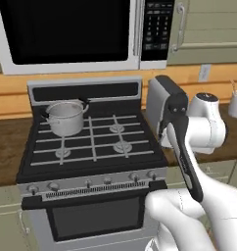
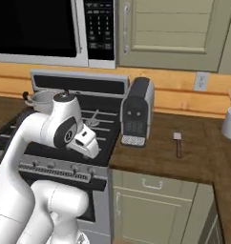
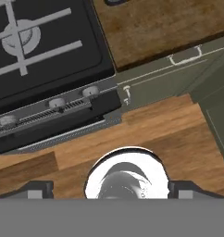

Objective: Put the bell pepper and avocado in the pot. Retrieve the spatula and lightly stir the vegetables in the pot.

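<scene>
Pot: one, on the stove's back-left burner.
Spatula: one, flat on the counter.
Gripper: fingers apart, seemingly empty.

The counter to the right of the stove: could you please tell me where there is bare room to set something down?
Bare wood lies between the coffee machine and the spatula, and again between the spatula and the white utensil holder. The front strip above the cabinet drawer is bare too. It is tightest beside the stove, where the coffee machine stands close to its edge.
</scene>
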